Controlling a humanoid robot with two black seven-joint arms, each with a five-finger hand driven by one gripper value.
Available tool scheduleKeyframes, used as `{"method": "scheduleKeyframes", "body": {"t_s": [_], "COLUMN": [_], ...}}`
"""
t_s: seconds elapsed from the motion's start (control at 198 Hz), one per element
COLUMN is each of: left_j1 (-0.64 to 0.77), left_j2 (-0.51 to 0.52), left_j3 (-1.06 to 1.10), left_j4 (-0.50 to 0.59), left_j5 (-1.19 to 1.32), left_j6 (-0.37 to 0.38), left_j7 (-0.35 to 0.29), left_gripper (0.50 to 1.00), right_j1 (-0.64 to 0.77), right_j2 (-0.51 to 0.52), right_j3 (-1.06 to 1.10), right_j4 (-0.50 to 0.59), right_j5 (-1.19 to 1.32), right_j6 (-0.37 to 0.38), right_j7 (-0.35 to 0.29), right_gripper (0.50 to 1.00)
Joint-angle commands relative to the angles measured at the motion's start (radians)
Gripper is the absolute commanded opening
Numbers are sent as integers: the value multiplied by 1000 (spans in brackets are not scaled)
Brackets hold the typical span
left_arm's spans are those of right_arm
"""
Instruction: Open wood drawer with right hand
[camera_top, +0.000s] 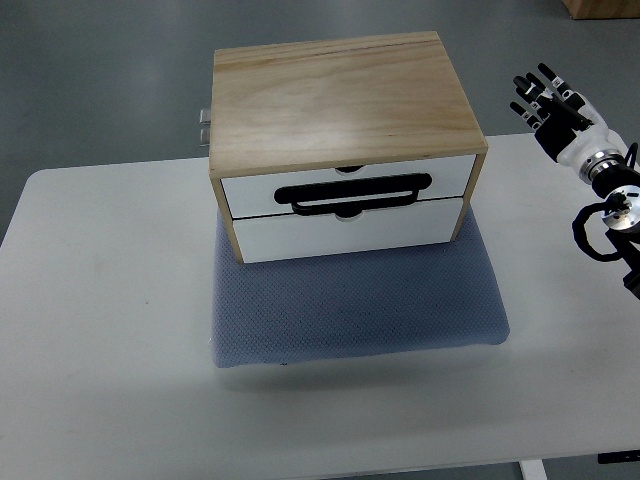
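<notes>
You are at the approach step: the right robot hand (545, 100) hangs with fingers spread and empty, well apart from the wood drawer box (345, 140) on the blue mat (355, 300) on the bench (100, 330), so next reach its black handle (355, 193).

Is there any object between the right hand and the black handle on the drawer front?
Nothing visible blocks it. The right hand is raised, open, beyond the table's right far corner; only bare table and the blue mat lie before the black handle.
</notes>
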Motion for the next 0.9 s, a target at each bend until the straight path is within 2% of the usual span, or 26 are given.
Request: {"method": "scheduleKeyframes", "body": {"t_s": [0.0, 0.233, 0.461, 0.704, 0.856, 0.896], "left_j1": [0, 0, 0, 0, 0, 0], "left_j2": [0, 0, 0, 0, 0, 0], "left_j3": [-3, -1, -1, -1, -1, -1], "left_j4": [-1, 0, -1, -1, -1, -1], "left_j5": [-1, 0, 0, 0, 0, -1], "left_j6": [0, 0, 0, 0, 0, 0], "left_j7": [0, 0, 0, 0, 0, 0], "left_gripper": [1000, 1000, 1000, 1000, 1000, 1000], "right_j1": [-4, -3, 2, 0, 2, 5], "right_j2": [2, -18, -119, -158, -195, -219], "right_j3": [-2, -11, -46, -72, -121, -150], "right_j4": [0, 0, 0, -2, 3, 6], "right_j5": [-3, -8, -8, -74, -97, -97], "right_j6": [10, 33, 105, 119, 174, 186], "right_j7": [0, -2, -2, 5, 12, 34], "right_gripper": [944, 944, 944, 944, 944, 944]}}
